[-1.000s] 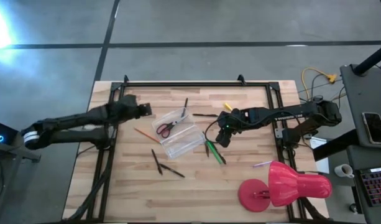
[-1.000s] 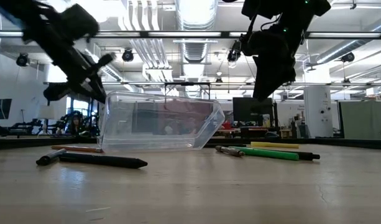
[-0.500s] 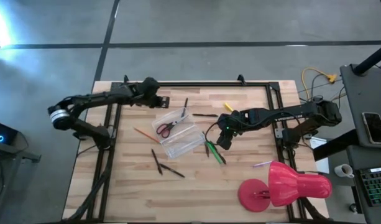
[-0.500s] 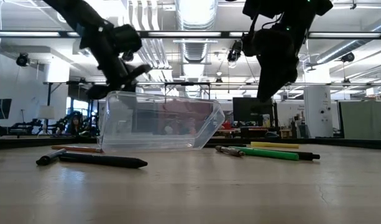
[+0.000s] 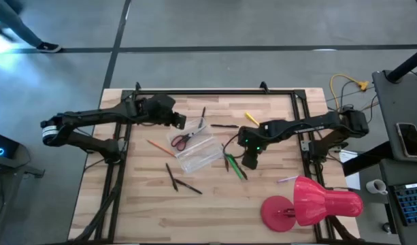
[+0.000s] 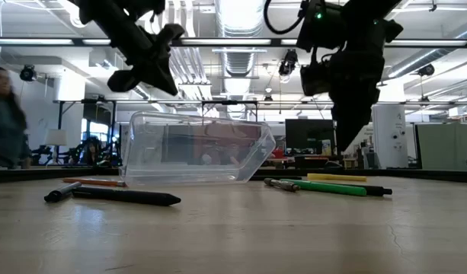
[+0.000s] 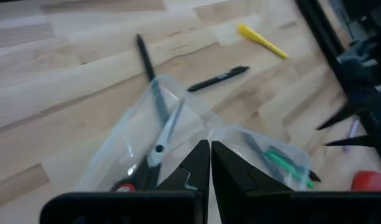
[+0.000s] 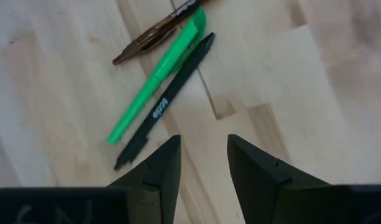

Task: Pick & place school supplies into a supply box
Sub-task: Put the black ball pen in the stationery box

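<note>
A pale wooden table sits on a grey floor, with a pink lamp at one corner. The clear box lies mid-table with red scissors inside. The left gripper hangs just above the box's far end, fingers pressed together, holding nothing. The right gripper hovers over bare wood, fingers parted and empty, just beside a green pen and a black pen lying side by side (a brown pen lies by the green pen's cap end). A yellow pen lies near the table's far edge.
</note>
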### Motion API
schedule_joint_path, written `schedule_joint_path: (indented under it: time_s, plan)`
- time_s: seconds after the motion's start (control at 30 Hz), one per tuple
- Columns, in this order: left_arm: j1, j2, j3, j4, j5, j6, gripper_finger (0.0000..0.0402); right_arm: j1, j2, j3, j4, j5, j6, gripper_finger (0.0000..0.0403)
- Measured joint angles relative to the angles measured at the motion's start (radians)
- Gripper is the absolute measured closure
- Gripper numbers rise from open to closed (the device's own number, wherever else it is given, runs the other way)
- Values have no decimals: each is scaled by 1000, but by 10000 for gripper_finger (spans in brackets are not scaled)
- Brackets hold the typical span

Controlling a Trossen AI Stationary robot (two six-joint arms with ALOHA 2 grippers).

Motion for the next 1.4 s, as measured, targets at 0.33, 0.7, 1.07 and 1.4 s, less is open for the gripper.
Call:
schedule_joint_path:
  time_s: [0.33,0.7,1.07,1.4]
  plan:
    - [-145,-14,-2,11,-51,-17,402,127,81,3,47,137,200,280]
    - [-178,-15,-25,10,-54,-18,402,231,150,3,137,232,479,280]
    - [-211,-22,-27,1,-54,-18,402,256,259,10,172,339,543,280]
    - [-228,-38,-31,-14,-54,-24,402,284,275,13,16,389,531,313]
